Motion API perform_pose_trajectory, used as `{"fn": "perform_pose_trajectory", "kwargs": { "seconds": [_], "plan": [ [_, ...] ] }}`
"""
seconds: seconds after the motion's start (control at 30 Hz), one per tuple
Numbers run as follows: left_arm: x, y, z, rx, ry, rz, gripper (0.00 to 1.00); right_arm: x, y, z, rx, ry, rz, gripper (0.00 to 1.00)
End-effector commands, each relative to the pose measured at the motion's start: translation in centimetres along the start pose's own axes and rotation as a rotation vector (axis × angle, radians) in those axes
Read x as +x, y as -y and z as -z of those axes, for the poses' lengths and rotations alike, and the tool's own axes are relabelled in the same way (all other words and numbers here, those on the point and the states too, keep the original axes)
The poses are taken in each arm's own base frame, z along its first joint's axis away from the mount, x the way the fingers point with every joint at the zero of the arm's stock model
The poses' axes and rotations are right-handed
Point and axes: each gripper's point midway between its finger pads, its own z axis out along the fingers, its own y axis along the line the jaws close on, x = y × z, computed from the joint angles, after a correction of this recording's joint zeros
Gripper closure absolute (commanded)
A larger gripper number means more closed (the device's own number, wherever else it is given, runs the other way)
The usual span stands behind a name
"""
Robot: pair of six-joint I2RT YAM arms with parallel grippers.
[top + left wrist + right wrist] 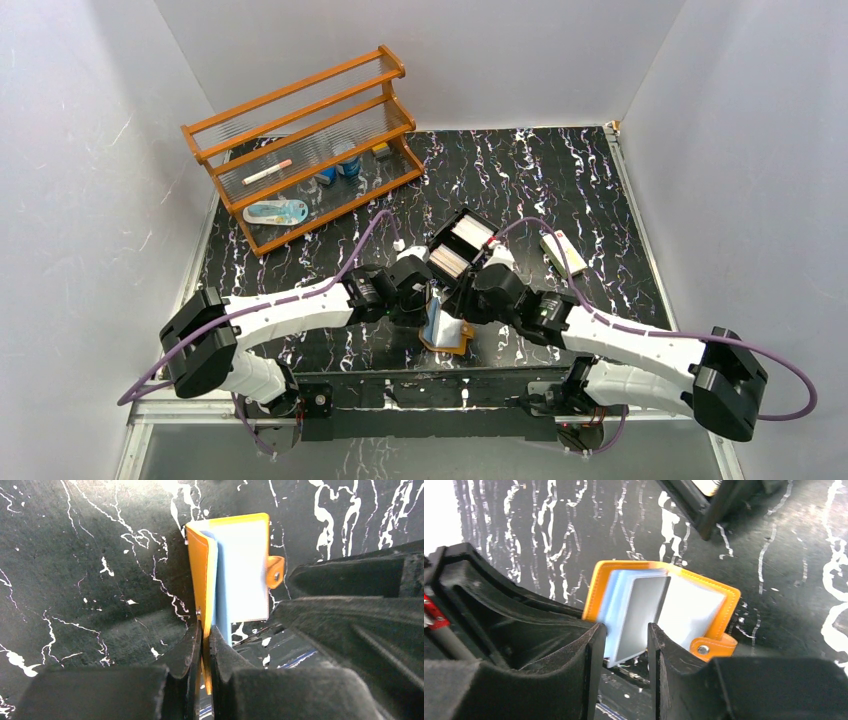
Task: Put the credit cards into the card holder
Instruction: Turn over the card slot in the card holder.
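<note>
The black tray (436, 243) sits just beyond my two wrists, with stacks of credit cards (470, 233) in both compartments. The card holder (719, 605) stands open between the grippers, its clear sleeves fanned. My left gripper (205, 632) reaches in low and is pressed together on the orange cover's edge. My right gripper (626, 645) faces it, jaws apart just short of the open sleeves. They hold nothing.
</note>
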Motion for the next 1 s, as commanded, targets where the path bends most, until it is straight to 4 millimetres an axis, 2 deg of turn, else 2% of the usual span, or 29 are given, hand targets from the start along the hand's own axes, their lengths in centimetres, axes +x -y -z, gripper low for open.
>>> {"fn": "perform_pose_trajectory", "kwargs": {
  "seconds": [0.0,0.17,0.4,0.7,0.97],
  "plan": [
    [-1.8,1.6,1.6,0.032,0.054,-0.008,1.0,-1.9,-4.3,0.6,-0.1,0.015,0.006,0.55],
    [-1.7,1.9,1.7,0.039,0.053,-0.006,1.0,-2.1,-3.8,0.2,-0.061,0.024,0.017,0.53],
    [-1.9,2.5,2.6,0.088,0.073,0.025,1.0,-1.0,-1.7,-1.0,0.008,0.005,0.028,0.54],
    [-2.3,3.2,3.5,0.125,0.087,0.029,1.0,-0.3,-0.4,-1.4,0.041,-0.001,0.02,0.54],
    [-2.2,1.4,4.0,0.038,0.092,-0.006,1.0,0.2,2.6,-1.2,0.141,0.011,0.025,0.6]
  ]
}}
